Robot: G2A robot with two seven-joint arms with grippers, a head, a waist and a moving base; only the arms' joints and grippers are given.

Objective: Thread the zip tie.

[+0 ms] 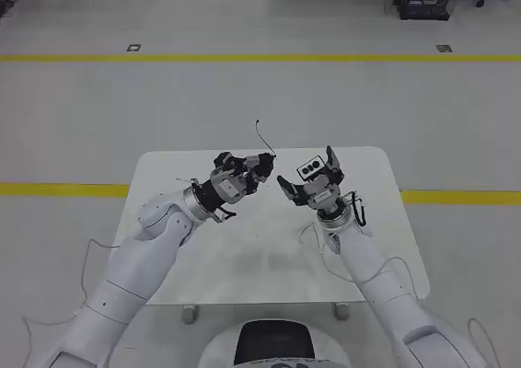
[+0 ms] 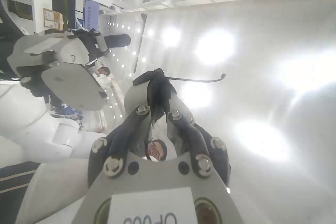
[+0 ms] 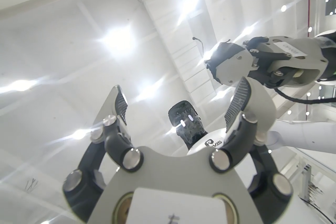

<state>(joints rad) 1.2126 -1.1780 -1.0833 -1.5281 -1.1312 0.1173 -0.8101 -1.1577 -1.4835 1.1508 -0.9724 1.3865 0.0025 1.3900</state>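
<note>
White table (image 1: 242, 267) nearest, both arms raised above it. Right gripper (image 3: 181, 91) points upward, fingers spread wide, nothing between them. Just beside it, not touching, left gripper (image 2: 157, 78) has fingers pressed together, clamped on one end of black zip tie (image 2: 194, 80). Rest of tie sticks out past fingertips into air, slightly curved, small knob at far tip. Beyond table: grey floor (image 1: 380, 101), two yellow lines (image 1: 242, 58) across it.
</note>
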